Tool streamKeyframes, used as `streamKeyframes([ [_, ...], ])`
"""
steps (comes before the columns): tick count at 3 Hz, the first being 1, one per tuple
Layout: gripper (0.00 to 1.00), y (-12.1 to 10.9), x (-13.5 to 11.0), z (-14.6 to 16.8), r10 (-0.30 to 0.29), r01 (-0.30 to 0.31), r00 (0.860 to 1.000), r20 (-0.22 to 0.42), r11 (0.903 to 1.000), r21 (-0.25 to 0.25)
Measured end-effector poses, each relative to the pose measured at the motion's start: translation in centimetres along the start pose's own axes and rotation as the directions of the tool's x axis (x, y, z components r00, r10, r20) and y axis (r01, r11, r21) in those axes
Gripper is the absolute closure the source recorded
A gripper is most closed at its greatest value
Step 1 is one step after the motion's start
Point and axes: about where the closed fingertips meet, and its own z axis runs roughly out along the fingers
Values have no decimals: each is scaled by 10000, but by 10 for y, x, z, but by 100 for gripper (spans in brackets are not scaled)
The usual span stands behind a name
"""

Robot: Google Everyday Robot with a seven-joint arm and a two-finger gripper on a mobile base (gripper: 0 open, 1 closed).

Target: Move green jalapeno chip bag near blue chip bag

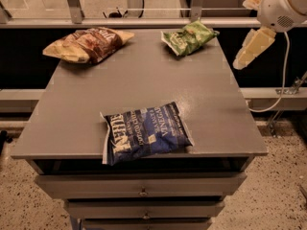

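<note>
Fingers (254, 47) apart, right of crosswise green jalapeno chip bag (188, 37).

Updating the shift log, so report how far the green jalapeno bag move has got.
Done: nothing yet. The green jalapeno chip bag lies at the table's far right corner, apart from the blue chip bag at the near edge. In hand: the gripper hangs off the table's right side, touching nothing. Left: grasp the green bag and set it beside the blue one.

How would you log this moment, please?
stage: pre-grasp | gripper: off table, right side | green jalapeno chip bag: far-right corner, untouched | blue chip bag: front edge
</note>
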Motion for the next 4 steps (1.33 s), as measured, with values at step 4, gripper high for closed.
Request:
streamKeyframes([
  [4, 0, -103, 15, 158, 4297, -4783, 8231, 3712, 8770, 454],
])
